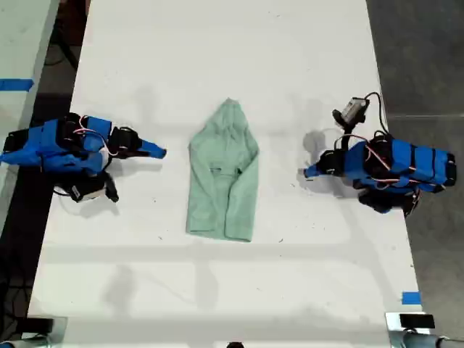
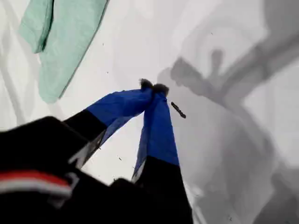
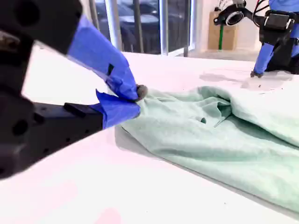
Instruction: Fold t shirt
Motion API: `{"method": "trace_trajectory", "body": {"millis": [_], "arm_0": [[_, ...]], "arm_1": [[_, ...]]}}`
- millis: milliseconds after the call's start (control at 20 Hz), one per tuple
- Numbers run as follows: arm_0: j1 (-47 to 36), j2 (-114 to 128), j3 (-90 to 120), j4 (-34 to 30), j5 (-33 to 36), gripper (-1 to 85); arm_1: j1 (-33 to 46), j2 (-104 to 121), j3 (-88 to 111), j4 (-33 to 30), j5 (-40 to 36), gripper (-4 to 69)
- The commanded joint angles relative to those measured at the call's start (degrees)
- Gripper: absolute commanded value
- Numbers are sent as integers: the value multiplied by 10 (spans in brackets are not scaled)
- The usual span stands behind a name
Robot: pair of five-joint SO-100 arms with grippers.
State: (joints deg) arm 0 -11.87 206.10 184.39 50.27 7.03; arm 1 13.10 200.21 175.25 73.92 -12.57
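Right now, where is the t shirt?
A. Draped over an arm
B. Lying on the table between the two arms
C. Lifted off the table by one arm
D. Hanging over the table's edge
B: the t shirt lies on the white table, with one blue arm at the exterior view's left of it and the other arm at its right.
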Motion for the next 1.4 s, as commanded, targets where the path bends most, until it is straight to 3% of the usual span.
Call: {"method": "trace_trajectory", "body": {"millis": [0, 150, 250, 350, 450, 500, 550, 650, 700, 750, 900, 1150, 1200, 1300, 1350], "arm_0": [[-19, 4, 3, -13, -22, -2], [-20, 2, -5, -11, -28, -2], [-11, -47, -47, -40, -51, -3], [40, -209, -155, -77, -69, -3], [92, -388, -276, -98, -104, 7], [116, -472, -340, -88, -112, 54], [142, -557, -405, -83, -106, 98], [194, -727, -546, -59, -108, 171], [209, -802, -608, -40, -120, 192], [217, -871, -660, -25, -129, 200], [228, -1095, -824, 60, -171, 233], [213, -1242, -880, 75, -199, 206], [211, -1257, -882, 75, -198, 200], [217, -1296, -912, 71, -181, 169], [224, -1327, -947, 64, -131, 65]], "arm_1": [[-77, 7, -11, -76, 72, -15], [-79, 6, -16, -83, 91, -14], [-112, -43, -46, -138, 116, -13], [-139, -253, -164, -219, 131, -15], [-175, -530, -355, -242, 148, -18], [-191, -657, -457, -229, 152, -20], [-206, -765, -550, -207, 160, 18], [-223, -937, -714, -157, 153, 245], [-229, -1006, -786, -131, 149, 305], [-235, -1062, -842, -115, 148, 312], [-260, -1189, -976, -80, 156, 308], [-279, -1256, -1030, -55, 199, 272], [-281, -1265, -1034, -50, 204, 242], [-284, -1289, -1043, -48, 203, -16], [-285, -1305, -1053, -50, 198, -14]]}}
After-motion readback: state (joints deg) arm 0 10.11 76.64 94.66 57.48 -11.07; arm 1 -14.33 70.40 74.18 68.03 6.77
